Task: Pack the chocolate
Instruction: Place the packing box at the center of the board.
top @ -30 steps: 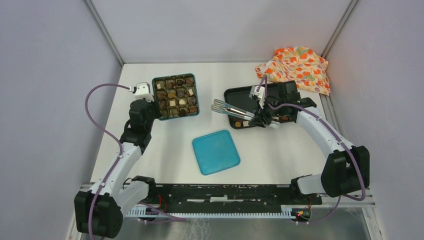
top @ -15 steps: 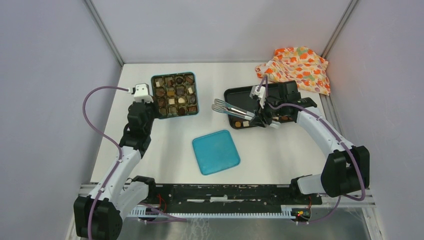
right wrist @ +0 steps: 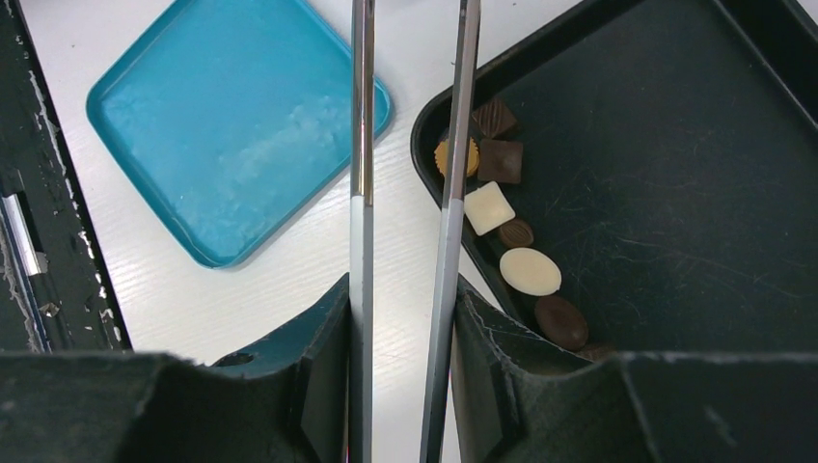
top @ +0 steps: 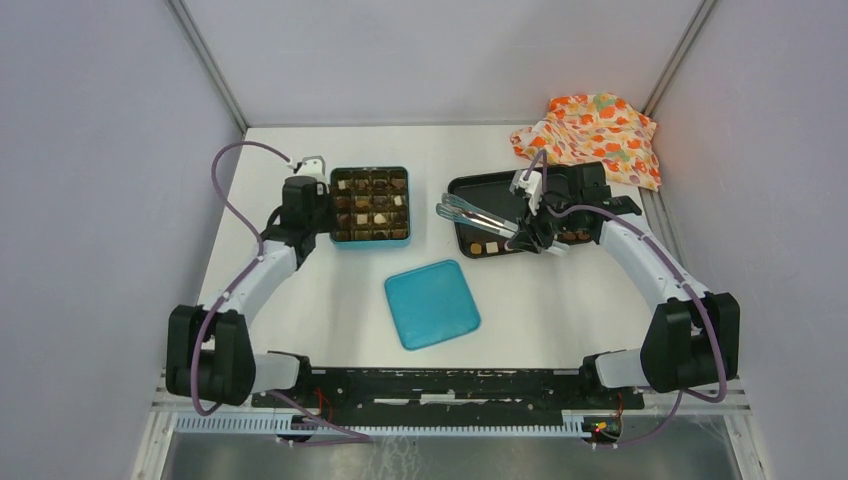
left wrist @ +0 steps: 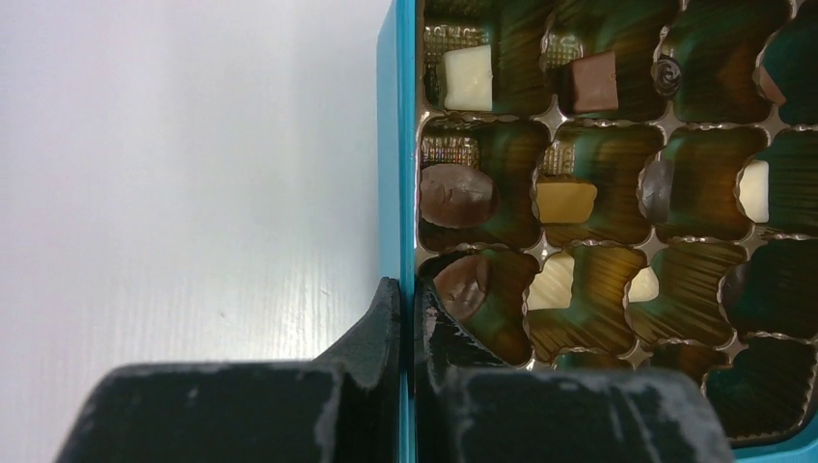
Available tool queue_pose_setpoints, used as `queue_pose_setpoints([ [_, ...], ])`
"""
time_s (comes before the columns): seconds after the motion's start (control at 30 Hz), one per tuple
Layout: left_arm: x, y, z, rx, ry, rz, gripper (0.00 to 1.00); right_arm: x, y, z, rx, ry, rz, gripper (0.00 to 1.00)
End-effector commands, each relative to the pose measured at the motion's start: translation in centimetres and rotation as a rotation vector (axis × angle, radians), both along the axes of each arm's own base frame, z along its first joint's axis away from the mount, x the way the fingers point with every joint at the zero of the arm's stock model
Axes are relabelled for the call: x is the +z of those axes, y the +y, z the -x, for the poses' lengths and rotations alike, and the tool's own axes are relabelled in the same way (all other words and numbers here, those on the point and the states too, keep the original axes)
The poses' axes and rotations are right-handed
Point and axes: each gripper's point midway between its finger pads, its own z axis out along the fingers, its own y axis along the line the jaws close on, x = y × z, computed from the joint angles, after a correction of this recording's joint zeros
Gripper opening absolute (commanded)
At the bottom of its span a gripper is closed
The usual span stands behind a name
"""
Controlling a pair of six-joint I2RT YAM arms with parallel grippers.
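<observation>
A teal box (top: pixel 370 241) holds several chocolates (top: pixel 371 205) in gold cups. My left gripper (top: pixel 326 220) is shut on the box's left wall (left wrist: pixel 396 145), one finger outside and one inside next to a dark chocolate (left wrist: pixel 461 285). My right gripper (top: pixel 530 235) is part open around the metal tongs (top: pixel 470 215) and holds them over the black tray (top: pixel 490 190). In the right wrist view the tongs (right wrist: pixel 362 145) run between my gripper's (right wrist: pixel 403 309) fingers. Loose chocolates (right wrist: pixel 502 207), brown and cream-white, lie along the tray's (right wrist: pixel 656 193) near edge.
A teal lid (top: pixel 432 303) lies flat in the middle of the table and shows in the right wrist view (right wrist: pixel 231 125). An orange flowery cloth (top: pixel 590 135) is bunched at the back right corner. Grey walls close in the sides and back.
My left arm has swung round and the teal box has shifted right and turned with it. My right gripper and the tongs have moved slightly right.
</observation>
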Motion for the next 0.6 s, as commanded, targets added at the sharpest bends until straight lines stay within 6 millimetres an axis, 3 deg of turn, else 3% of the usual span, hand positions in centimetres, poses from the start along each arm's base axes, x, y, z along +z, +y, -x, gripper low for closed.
queue_pose_setpoints([
  [0.0,1.9,-2.4,-2.1,-0.043,-0.01,0.113,0.02,0.2,-0.5,-0.6,-0.005,-0.037,0.015,0.41],
  [0.17,-0.4,-3.2,-2.4,-0.069,0.086,0.13,0.02,-0.5,-2.0,-1.4,-0.046,-0.059,0.097,0.41],
  [0.33,-2.7,-3.5,-2.4,-0.074,0.188,0.132,0.02,0.1,-4.3,-2.1,-0.099,-0.111,0.166,0.42],
  [0.43,-3.4,-3.5,-2.3,-0.067,0.222,0.127,0.04,0.0,-6.6,-2.0,-0.122,-0.102,0.223,0.42],
  [0.57,-3.5,-3.3,-2.1,-0.053,0.235,0.121,0.18,-0.1,-10.9,-1.7,-0.177,-0.08,0.313,0.42],
])
